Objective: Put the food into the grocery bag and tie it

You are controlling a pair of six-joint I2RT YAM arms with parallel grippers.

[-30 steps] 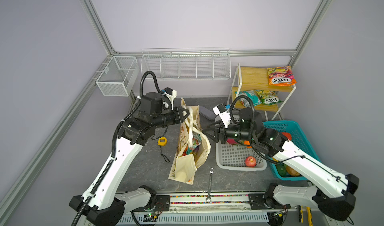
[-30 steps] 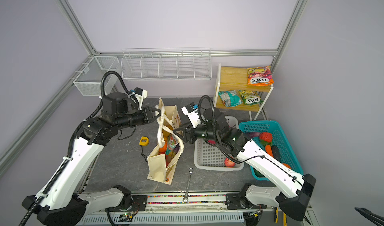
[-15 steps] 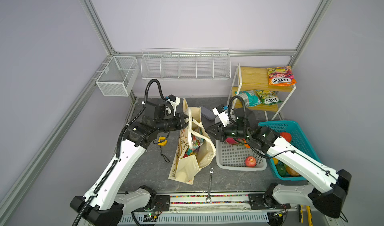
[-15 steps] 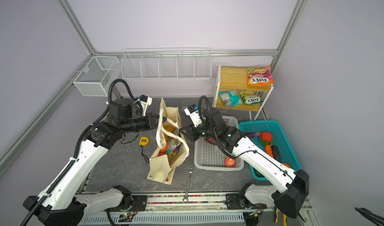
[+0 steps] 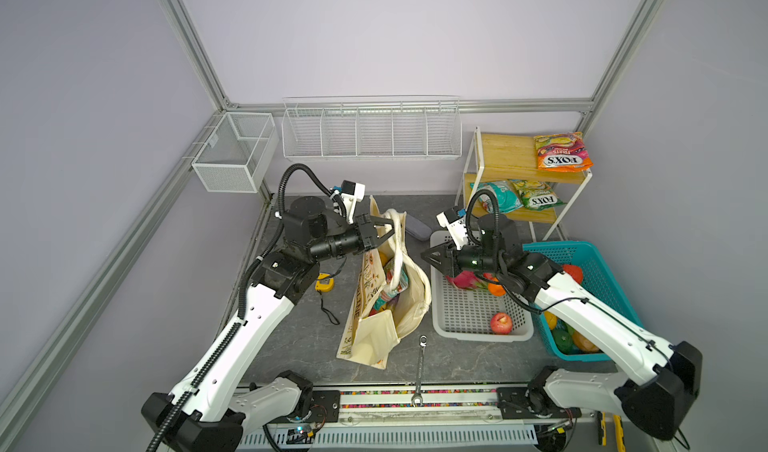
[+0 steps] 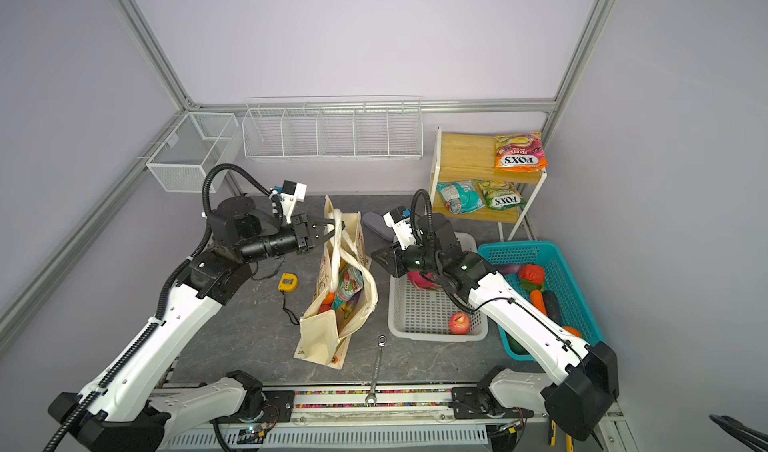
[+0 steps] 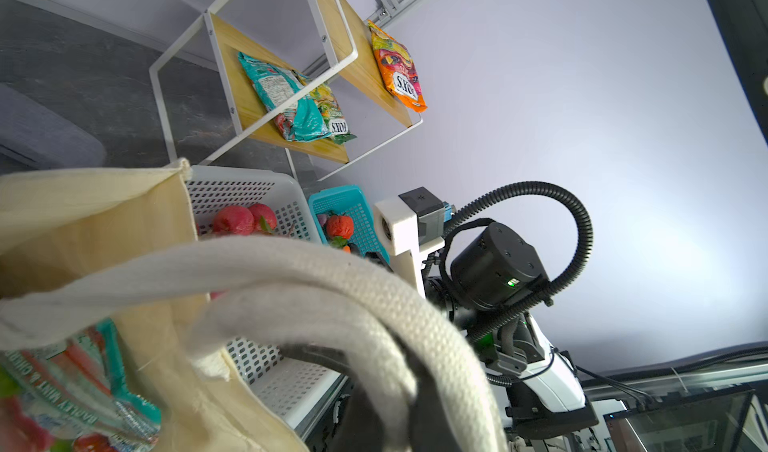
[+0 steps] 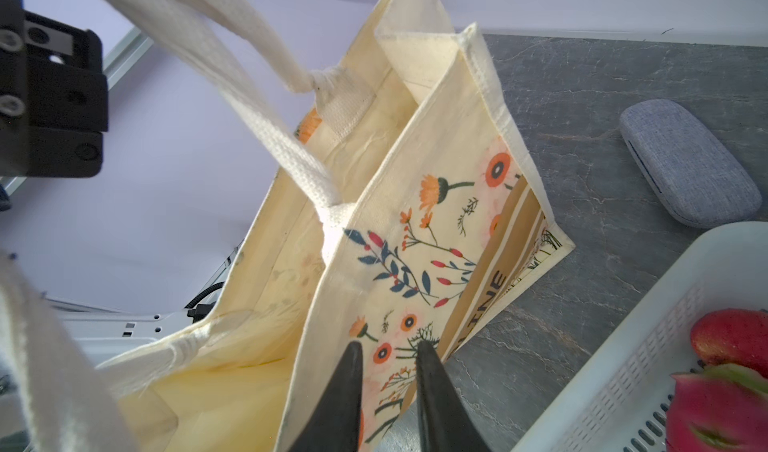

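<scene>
The grocery bag [image 5: 413,304] is seen standing open, and some food is already packed in it: a teal wrapper [image 6: 348,284] and a few red and orange pieces, whose number cannot be counted from above. Its two rope handles [image 5: 398,221] are gathered at the left gripper [image 5: 386,230], which is closed tight on them above the bag's far end. The right gripper [image 8: 388,387] is held just beside the bag's floral face, its fingers narrowly apart with nothing between them. Much is judged to be left. Just beside the bag, on the right gripper's side, at least four pieces are counted in the grey basket [image 5: 478,338]: one red apple [image 5: 500,323], one orange [image 5: 496,289], one pink dragon fruit [image 5: 463,281] and one more red piece, which is partly hidden. Farther from the bag on that side, at least five pieces are made out in the teal basket [image 6: 519,245]; more may be covered. On the shelf [image 5: 503,155], well behind the bag, three packets are counted: one orange packet [image 5: 563,153], one teal packet [image 5: 494,194] and one green packet [image 5: 536,196]. No knot is seen in the handles, so the tying is not yet done.
</scene>
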